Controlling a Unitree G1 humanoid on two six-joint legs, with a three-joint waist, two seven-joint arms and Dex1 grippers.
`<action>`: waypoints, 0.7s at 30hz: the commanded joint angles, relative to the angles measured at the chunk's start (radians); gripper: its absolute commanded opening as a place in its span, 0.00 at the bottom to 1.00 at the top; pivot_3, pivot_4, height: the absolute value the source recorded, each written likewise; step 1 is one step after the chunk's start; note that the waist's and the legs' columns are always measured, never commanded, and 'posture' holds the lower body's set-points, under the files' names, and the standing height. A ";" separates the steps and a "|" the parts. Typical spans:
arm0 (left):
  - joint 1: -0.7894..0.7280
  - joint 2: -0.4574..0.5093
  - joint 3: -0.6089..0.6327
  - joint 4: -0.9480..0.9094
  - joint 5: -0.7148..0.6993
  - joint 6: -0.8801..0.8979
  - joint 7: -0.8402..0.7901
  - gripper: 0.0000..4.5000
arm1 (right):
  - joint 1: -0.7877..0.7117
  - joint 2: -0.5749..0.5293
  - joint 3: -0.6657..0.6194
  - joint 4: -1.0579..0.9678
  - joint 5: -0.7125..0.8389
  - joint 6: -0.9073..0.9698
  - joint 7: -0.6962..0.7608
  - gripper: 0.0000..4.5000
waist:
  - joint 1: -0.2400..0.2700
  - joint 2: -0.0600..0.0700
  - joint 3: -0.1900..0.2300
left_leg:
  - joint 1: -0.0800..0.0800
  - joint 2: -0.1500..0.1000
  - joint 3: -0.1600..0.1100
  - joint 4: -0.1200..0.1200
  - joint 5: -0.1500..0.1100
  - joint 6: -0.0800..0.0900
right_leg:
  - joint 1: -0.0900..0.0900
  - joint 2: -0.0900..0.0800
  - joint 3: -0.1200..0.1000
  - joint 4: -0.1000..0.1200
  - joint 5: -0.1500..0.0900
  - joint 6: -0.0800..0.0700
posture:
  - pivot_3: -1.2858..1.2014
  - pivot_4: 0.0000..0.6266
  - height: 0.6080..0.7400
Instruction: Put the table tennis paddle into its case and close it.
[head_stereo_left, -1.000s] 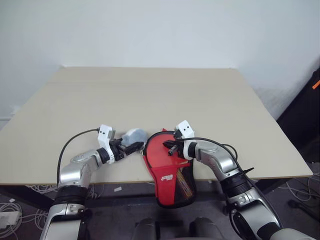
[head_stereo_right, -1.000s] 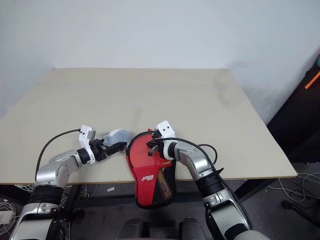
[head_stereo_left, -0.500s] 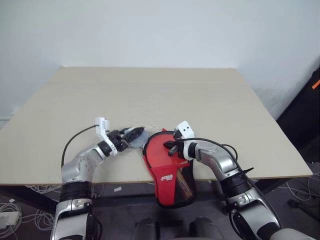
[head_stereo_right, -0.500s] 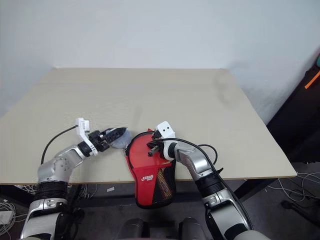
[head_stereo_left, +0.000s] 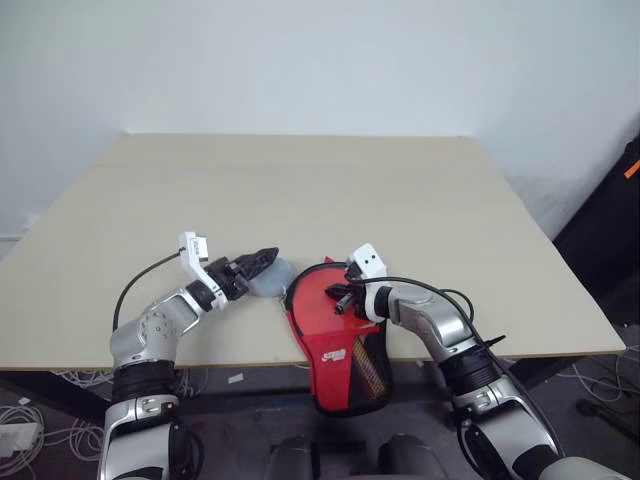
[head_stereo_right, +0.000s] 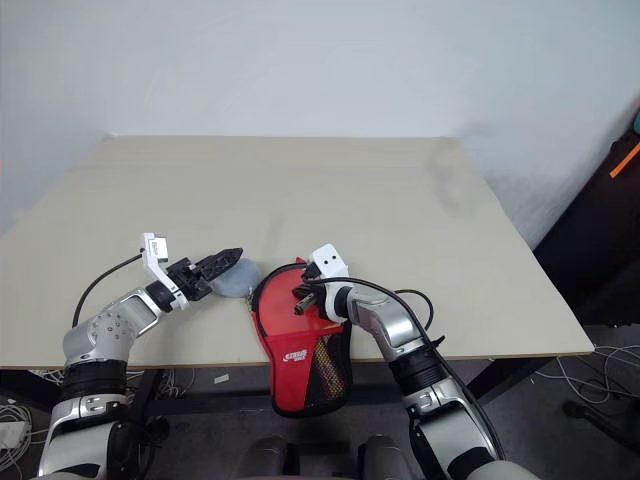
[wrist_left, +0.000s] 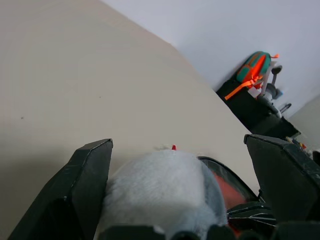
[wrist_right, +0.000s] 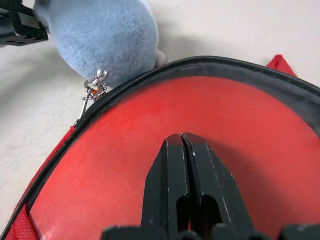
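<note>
The red, black-trimmed, paddle-shaped soft zip case (head_stereo_left: 335, 335) lies at the near edge of the pale wooden surface (head_stereo_left: 330, 180), its mesh-pocket end hanging over the edge. Whether the paddle is inside cannot be told for certain, though the flat red face under the right hand suggests it is. The right hand (wrist_right: 182, 145), clenched, presses on the case's red side. The left hand (head_stereo_left: 262, 262) is spread wide around a fluffy blue-grey pom-pom (wrist_right: 107, 35) fixed at the metal zip pull (wrist_right: 92, 90). Judging by this, zipping shut remains.
</note>
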 joint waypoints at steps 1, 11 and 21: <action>-0.061 -0.007 0.044 0.059 -0.018 0.022 0.055 1.00 | -0.004 0.009 -0.002 -0.032 0.007 -0.002 0.006 0.00 | 0.000 0.000 0.000 | 0.000 0.000 0.000 0.000 0.000 0.000 | 0.000 0.000 0.000 0.000 0.000 0.000 | 0.52 0.00 1.00; -0.098 -0.050 0.045 0.132 -0.005 0.043 0.117 1.00 | 0.001 0.017 0.000 -0.042 0.010 0.006 0.004 0.00 | 0.000 0.000 0.000 | 0.000 -0.001 0.000 0.000 0.000 0.000 | 0.000 0.000 0.000 0.000 0.000 0.000 | 0.52 0.00 1.00; -0.040 -0.062 0.000 0.041 -0.009 0.122 0.090 1.00 | 0.001 0.021 -0.002 -0.041 0.007 0.008 0.001 0.00 | 0.000 0.000 0.000 | 0.000 -0.001 0.000 0.000 0.000 0.000 | 0.000 0.000 0.000 0.000 0.000 0.000 | 0.52 0.00 1.00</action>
